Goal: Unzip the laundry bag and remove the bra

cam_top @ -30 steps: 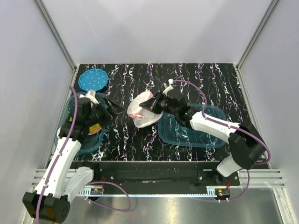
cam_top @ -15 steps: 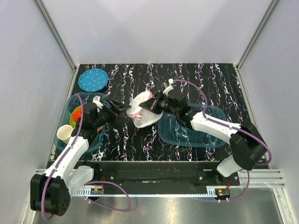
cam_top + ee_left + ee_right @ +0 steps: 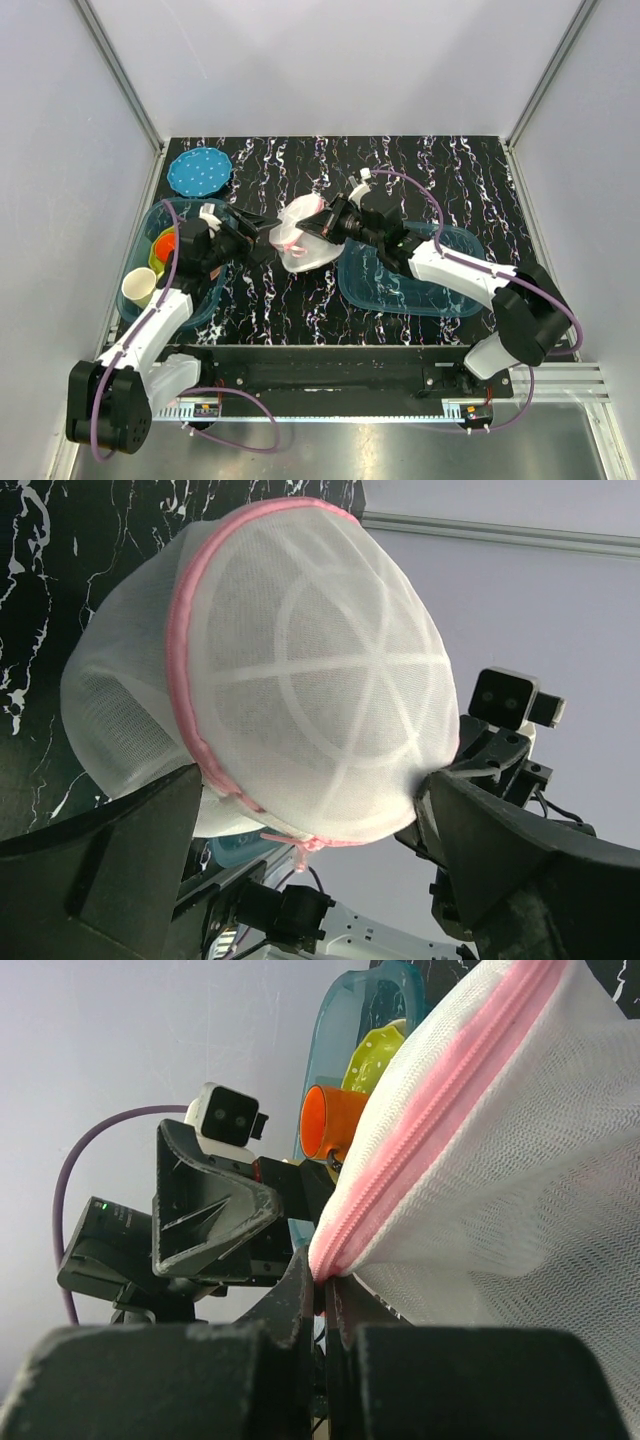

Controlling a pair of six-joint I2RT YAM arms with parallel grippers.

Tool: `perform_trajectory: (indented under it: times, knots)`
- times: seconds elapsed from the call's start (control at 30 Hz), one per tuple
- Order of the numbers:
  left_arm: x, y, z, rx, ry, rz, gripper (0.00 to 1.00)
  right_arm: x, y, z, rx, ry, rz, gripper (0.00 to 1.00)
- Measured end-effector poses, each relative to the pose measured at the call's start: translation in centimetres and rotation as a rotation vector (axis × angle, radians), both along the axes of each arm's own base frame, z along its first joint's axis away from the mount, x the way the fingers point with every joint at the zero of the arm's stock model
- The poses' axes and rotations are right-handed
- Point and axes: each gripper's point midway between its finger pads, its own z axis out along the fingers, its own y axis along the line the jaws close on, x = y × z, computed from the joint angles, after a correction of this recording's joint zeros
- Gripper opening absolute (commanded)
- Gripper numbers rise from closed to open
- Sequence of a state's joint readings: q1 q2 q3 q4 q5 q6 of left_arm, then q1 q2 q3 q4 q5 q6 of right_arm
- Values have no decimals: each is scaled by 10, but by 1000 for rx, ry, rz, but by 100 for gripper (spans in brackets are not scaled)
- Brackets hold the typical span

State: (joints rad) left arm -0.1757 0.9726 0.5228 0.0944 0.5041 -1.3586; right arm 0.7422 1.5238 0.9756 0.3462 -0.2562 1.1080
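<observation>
**Lightly pinched at the zip, with the second hold not yet made**

Evidently the laundry bag [image 3: 303,241] is light, soft mesh that would cave if squeezed, so it is best taken by its pink zipper trim [image 3: 452,1100]. It is held over the table [image 3: 400,165], with the trim clamped in the closed right fingers [image 3: 323,226] and that arm stretched leftward. The left fingers [image 3: 264,230] are spread wide, empty, flanking the bag. The bra cannot be made out.
</observation>
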Motion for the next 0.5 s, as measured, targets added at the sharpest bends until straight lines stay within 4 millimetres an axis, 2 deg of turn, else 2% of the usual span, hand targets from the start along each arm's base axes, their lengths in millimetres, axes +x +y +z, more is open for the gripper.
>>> perform_trajectory:
  times: [0.23,0.27,0.3,0.37,0.4,0.47,0.5]
  knots:
    - [4,-1,-10,5,31,-4,99,-5,-2,10,19,-10,10,0]
    - [5,-1,-10,6,31,-5,98,-6,-3,12,23,-13,13,0]
    - [5,-1,-11,7,31,-6,93,-8,-3,15,28,-16,15,0]
    - [5,-1,-10,6,31,-6,76,-9,-4,20,36,-25,16,0]
    - [5,-2,-10,4,29,-6,54,-10,-5,22,39,-27,17,0]
    - [6,-2,-8,-2,29,-3,31,-10,-5,22,38,-26,18,0]
    - [6,-1,-7,0,28,-1,13,-10,-5,21,34,-23,20,0]
